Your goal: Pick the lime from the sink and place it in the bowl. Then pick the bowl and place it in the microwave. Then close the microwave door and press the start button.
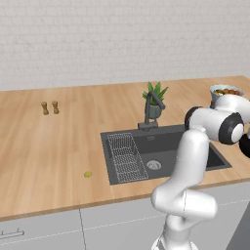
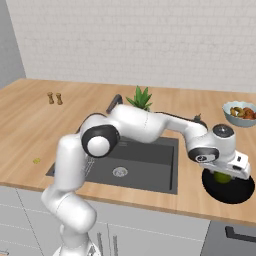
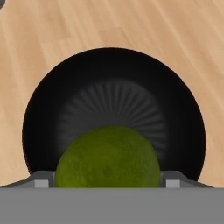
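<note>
Lime [image 3: 108, 157] sat between wide-spread jaws of gripper [image 3: 105, 181], directly over black bowl [image 3: 48, 109] on counter right of sink [image 2: 150, 165]; held or released, unclear. Judged light, firm, glossy, prone to roll; bowl best taken by rim.

The left base view looks from behind, forward and down, on the light wooden desk [image 1: 58, 141] and the dark grey rectangular sink [image 1: 161, 149]. The right base view shares this sink [image 2: 145, 165] from the other side. The hand view looks straight down, very near, into the round black bowl [image 3: 113, 74].
</note>
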